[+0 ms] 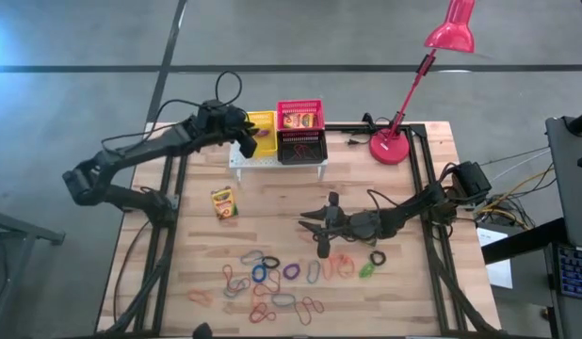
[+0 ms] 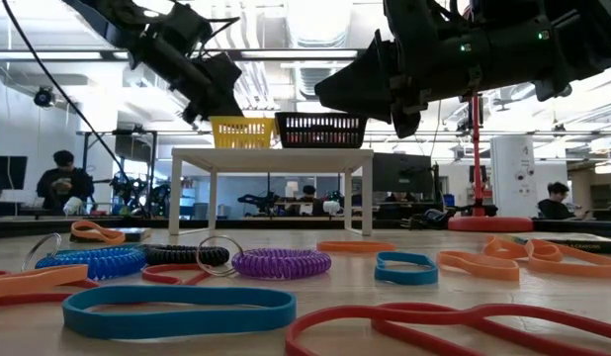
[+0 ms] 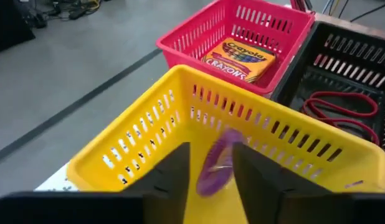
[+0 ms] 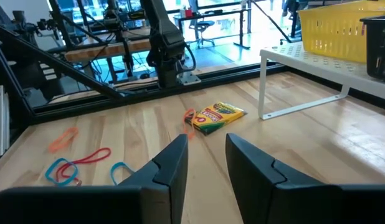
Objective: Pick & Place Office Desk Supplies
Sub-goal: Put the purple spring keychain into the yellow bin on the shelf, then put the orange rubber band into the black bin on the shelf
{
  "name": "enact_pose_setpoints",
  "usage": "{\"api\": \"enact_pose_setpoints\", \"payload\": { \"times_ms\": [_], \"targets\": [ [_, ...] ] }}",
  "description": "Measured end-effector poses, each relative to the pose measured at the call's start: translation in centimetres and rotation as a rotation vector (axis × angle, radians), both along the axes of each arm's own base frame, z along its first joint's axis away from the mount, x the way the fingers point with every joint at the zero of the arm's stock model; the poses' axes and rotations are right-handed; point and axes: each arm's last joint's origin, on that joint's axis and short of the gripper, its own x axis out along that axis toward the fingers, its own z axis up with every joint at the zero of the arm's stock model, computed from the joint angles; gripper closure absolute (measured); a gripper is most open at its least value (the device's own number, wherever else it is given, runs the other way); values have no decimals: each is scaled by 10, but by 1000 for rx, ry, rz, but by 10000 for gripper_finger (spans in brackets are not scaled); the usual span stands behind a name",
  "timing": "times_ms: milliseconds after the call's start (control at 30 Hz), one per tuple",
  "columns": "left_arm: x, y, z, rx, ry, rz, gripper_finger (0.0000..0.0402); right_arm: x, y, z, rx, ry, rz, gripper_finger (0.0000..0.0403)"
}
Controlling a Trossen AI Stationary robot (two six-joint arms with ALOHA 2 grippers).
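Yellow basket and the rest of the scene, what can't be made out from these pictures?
- Yellow basket: its floor, left wrist view, is hidden behind the left hand with its open fingers.
- Purple loop: motion-blurred there, so whether it is falling or resting is unclear.
- Black basket: cut off by the picture's edge.
- Crayon box on the table: its small print is unreadable in the right wrist view.

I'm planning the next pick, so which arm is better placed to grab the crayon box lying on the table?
Probably the right. The right gripper hangs above the table with open fingers, facing the crayon box in its wrist view. The left gripper is up over the yellow basket, a purple loop between its open fingers.
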Motion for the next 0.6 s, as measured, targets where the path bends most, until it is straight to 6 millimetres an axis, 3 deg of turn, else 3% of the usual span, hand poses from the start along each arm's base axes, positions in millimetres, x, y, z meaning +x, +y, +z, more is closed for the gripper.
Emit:
{"api": "enact_pose_setpoints", "payload": {
  "times_ms": [133, 300, 467, 600],
  "targets": [
    [-3, -2, 19, 5, 53, 2, 238, 0, 0, 0, 0, 0, 0, 303],
    [-7, -18, 49, -34, 110, -33, 232, 0, 0, 0, 0, 1, 0, 309],
    [-3, -59, 61, -33, 87, -168, 247, 0, 0, 0, 0, 1, 1, 308],
    [3, -105, 54, -44, 59, -336, 260, 0, 0, -1, -1, 6, 5, 303]
  ]
}}
